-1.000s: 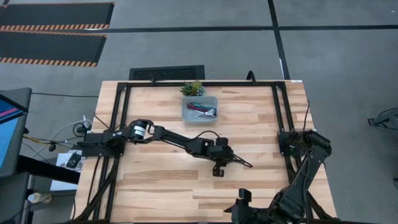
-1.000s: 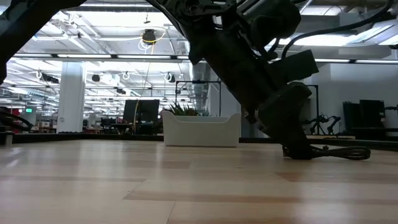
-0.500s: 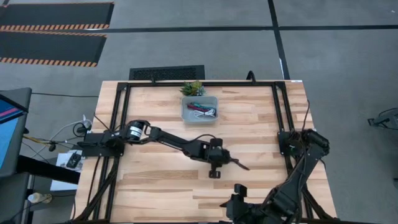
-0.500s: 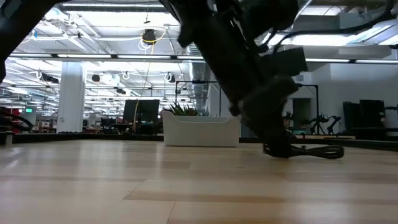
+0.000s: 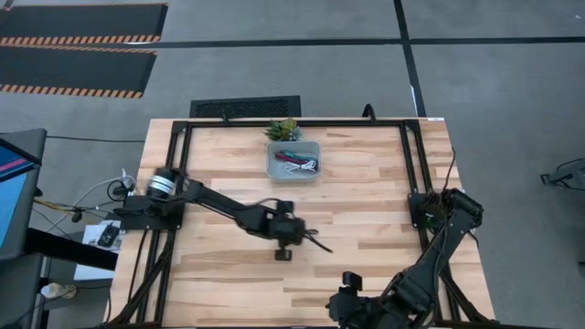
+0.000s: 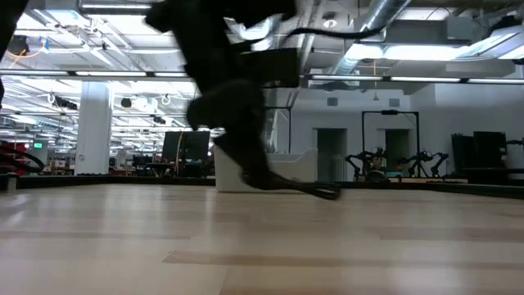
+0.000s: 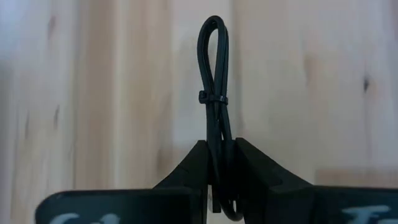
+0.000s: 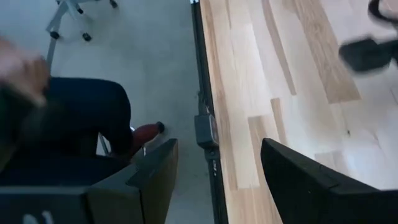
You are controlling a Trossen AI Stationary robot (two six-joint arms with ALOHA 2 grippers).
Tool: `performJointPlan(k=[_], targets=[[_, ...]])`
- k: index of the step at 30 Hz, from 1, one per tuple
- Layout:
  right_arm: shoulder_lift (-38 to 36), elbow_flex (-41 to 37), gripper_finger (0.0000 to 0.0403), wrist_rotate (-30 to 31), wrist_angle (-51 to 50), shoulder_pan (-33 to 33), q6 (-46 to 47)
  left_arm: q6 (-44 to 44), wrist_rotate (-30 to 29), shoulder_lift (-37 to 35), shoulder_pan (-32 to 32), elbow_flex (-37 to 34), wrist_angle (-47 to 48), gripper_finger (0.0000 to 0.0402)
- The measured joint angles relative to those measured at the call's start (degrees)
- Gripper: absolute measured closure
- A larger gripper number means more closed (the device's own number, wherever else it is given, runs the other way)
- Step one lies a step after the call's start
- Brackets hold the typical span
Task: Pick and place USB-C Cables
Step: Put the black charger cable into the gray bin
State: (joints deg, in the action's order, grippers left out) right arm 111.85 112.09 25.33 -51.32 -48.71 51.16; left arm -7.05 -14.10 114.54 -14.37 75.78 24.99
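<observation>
We see the table [image 5: 228, 274] evenly and brightly lit from above, with soft, short shadows; in the low view the left arm [image 6: 229, 98] is a smeared dark silhouette against glaring ceiling lights [image 6: 409, 53]; the wrist views look soft, their backgrounds blurred.

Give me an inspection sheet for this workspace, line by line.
Surface: wooden table with a black frame.
Job's things: black cable pinched in the left claw, low over the table's middle; the clear bin at the far edge holds more cables, white, red and teal.
Clutter: small potted plant behind the bin.
Grippers: left claw shut on the black cable; right claw open at the near edge, over the table's rim.
Cables: loose wires beside the left arm's base.
Surroundings: a seated person beside the table; hall with other rigs behind.
</observation>
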Motion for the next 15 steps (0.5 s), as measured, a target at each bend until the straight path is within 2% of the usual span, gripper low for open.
performJointPlan(k=[5, 7, 11, 12, 15], targets=[[0.00, 0.00, 0.0148, 2.31, -3.11, -0.41, -0.34, -9.77, -0.88, -14.39, -1.28, -18.99, -8.91, 0.0367], [0.00, 0.00, 0.0148, 8.02, -6.23, -0.40, -1.60, -13.26, -1.94, -20.07, -2.43, -25.41, -11.99, 0.0369], [-0.03, 0.01, 0.0148, 25.69, -13.63, -1.86, -3.36, -19.37, -5.36, -30.52, -4.78, -34.87, -18.00, 0.0369], [-0.16, 0.02, 0.0148, 28.57, -17.19, -2.09, -2.22, -20.79, -6.44, -32.75, -5.26, -36.47, -18.82, 0.0368], [-2.16, -0.09, 0.0148, 30.79, -28.38, -2.35, 4.31, -23.64, -9.23, -38.35, -6.46, -39.35, -18.90, 0.0366]])
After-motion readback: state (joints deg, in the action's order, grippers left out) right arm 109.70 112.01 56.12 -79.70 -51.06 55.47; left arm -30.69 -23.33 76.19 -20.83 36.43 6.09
